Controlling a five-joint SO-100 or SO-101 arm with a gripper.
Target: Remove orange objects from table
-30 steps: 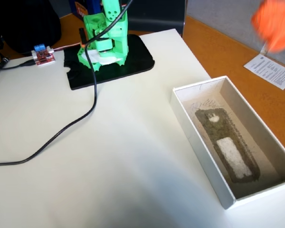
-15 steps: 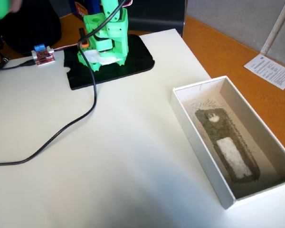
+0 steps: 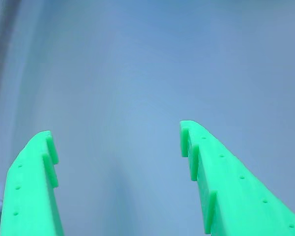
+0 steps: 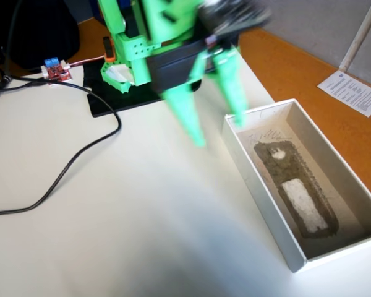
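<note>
- Your orange lump appears in neither view.
- Your green gripper [image 4: 217, 130] hangs over the white table [image 4: 111, 235] with its jaws spread wide and holding nothing; the wrist view shows only bare surface between the fingers [image 3: 226, 172].
- At 3 o'clock of the fingertips in the fixed view, the white box [image 4: 260, 204] sits just beside them.
- A black cable [image 4: 74, 167] trails off at 9 o'clock.

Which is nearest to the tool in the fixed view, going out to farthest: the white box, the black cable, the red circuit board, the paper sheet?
Measured from the tool:
1. White box, just right of its tips.
2. Black cable, to the left on the table.
3. Red circuit board, far upper left, and paper sheet, far right: too close to call.
</note>
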